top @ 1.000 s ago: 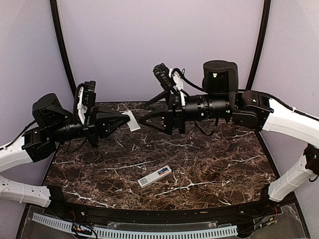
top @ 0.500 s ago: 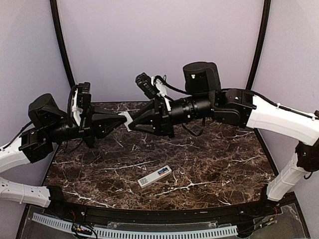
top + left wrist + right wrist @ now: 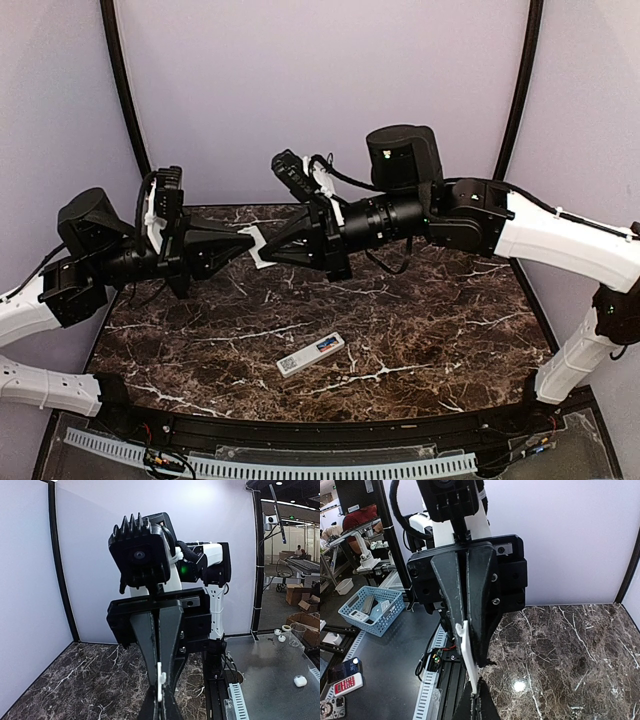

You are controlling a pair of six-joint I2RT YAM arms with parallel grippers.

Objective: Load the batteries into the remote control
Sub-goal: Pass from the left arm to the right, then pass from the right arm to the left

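Note:
The remote control lies flat on the marble table near the front, white, back side up. A blue and orange patch at its right end looks like the batteries sitting in the recess. Above the back of the table my two grippers meet tip to tip. A small flat white cover piece is pinched between them. My left gripper is shut on one end of it and my right gripper on the other. The cover shows edge-on in the left wrist view and as a thin white strip in the right wrist view.
The marble table is bounded by a black front rail and a white slotted cable duct. Lilac walls close off the back and sides. Off the table stands a blue basket of remotes.
My right arm swung left to meet the left gripper. Its jaws went from open to shut on the cover's free end. The left arm shifted slightly. The remote has not moved.

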